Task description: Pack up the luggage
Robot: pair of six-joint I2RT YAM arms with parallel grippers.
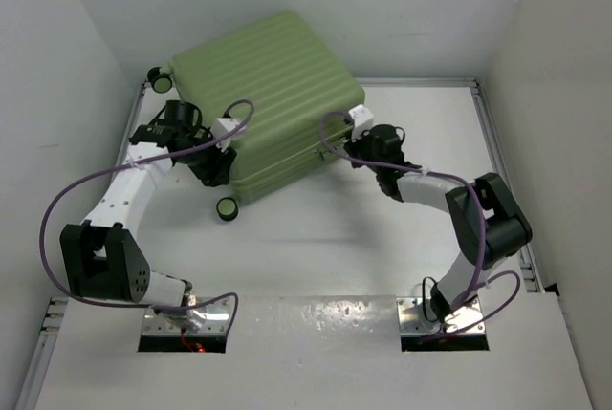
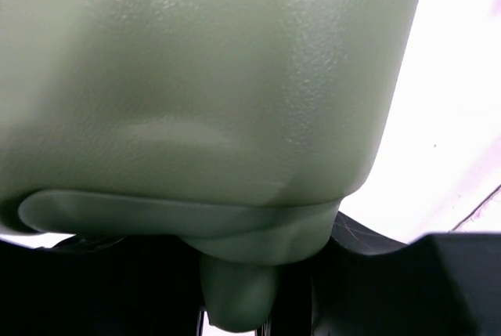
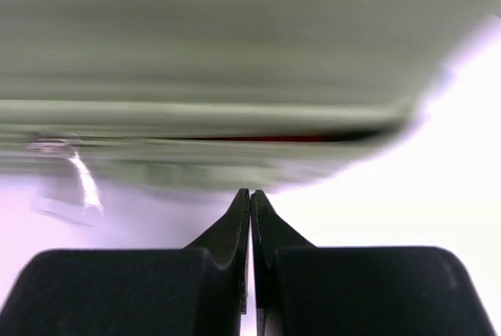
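Note:
The luggage (image 1: 273, 85) is a light-green ribbed hard-shell suitcase lying closed and flat at the back middle of the table. My left gripper (image 1: 212, 169) is at its front left corner. In the left wrist view the green shell (image 2: 203, 77) fills the frame, and a green lug on its rim sits between my dark fingers (image 2: 368, 289), which are shut on it. My right gripper (image 1: 344, 152) is at the front right side of the case. Its tips (image 3: 250, 193) are pressed together with nothing between them, just short of the side seam (image 3: 235, 148).
Black wheels show at the front left corner (image 1: 227, 207) and the back left corner (image 1: 158, 75). A metal zipper pull (image 3: 78, 187) hangs at the seam to the left of my right gripper. White walls enclose the table, with a rail (image 1: 502, 171) along its right edge.

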